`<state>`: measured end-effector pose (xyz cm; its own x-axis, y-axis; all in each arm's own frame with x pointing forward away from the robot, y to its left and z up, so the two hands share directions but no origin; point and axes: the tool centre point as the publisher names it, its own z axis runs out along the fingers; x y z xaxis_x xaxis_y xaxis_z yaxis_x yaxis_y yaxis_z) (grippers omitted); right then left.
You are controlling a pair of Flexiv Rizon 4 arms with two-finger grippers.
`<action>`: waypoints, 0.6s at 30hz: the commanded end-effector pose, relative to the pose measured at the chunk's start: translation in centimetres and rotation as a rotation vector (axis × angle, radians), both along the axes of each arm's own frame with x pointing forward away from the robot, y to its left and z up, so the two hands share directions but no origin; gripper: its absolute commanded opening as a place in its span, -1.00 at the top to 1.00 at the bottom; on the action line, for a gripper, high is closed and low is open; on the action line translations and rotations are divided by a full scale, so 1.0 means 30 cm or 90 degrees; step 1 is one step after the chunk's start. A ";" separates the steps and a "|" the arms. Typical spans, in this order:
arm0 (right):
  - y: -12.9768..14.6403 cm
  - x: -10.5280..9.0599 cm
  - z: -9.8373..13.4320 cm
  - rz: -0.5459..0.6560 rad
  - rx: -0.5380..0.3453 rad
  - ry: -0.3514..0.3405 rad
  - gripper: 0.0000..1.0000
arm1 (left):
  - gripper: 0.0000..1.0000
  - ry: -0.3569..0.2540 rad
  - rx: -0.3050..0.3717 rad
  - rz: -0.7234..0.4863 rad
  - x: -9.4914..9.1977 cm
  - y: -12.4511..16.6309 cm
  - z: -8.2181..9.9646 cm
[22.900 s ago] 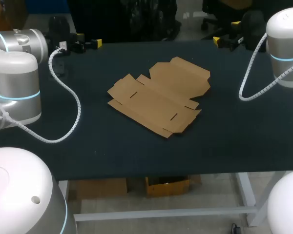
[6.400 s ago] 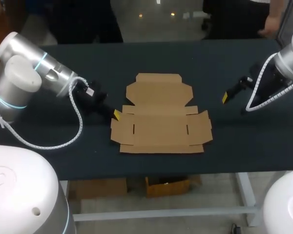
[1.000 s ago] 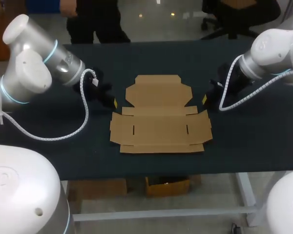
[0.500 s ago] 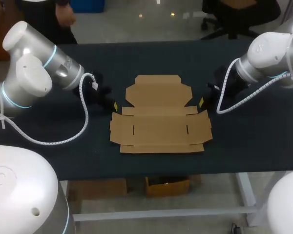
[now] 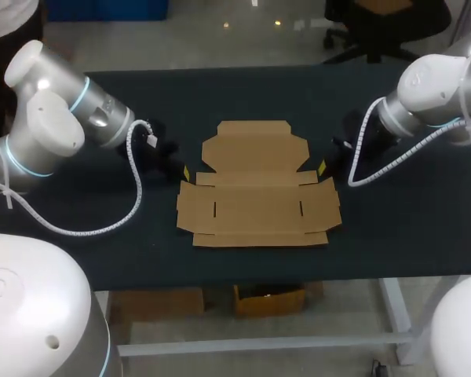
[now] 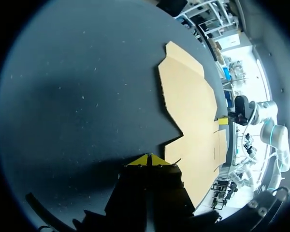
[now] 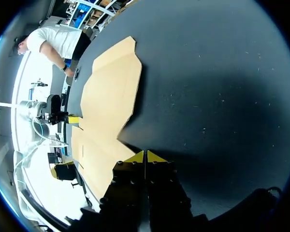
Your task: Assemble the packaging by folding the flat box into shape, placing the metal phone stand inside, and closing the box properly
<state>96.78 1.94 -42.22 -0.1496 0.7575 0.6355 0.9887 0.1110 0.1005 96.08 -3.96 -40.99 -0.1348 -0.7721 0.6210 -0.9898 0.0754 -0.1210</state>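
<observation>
1. the dark table (image 5: 102, 251) carries the flat box (image 5: 255, 188) about its middle, unfolded, with every panel lying flat on the top.
2. nearest the robot is the box's widest part: a long panel with two short slits and a side flap at each end.
3. a little farther back, the left hand (image 5: 185, 170) is low over the table just beside the box's left edge, at the notch where the side flap meets the next panel. in the left wrist view this hand (image 6: 148, 160) has its yellow tips pressed together with nothing between them, and the cardboard (image 6: 193, 111) begins just beside the tips. whether they touch it, i cannot tell.
4. across the box, the right hand (image 5: 323, 166) sits at the matching notch on the right edge. in the right wrist view its tips (image 7: 145, 156) are likewise together and empty, just beside the cardboard (image 7: 108, 96).
5. farthest back lies the box's narrower panel with angled corners, well short of the table's far edge.
</observation>
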 end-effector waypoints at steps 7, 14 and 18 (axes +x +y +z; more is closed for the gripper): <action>0.005 -0.002 -0.009 0.010 0.008 0.003 1.00 | 1.00 0.004 -0.005 0.003 0.009 -0.007 -0.017; 0.014 -0.010 -0.013 0.018 0.008 0.003 1.00 | 1.00 0.011 -0.009 0.005 0.010 -0.012 -0.029; 0.017 -0.014 -0.015 0.021 0.008 0.003 1.00 | 1.00 0.013 -0.010 0.007 0.009 -0.012 -0.030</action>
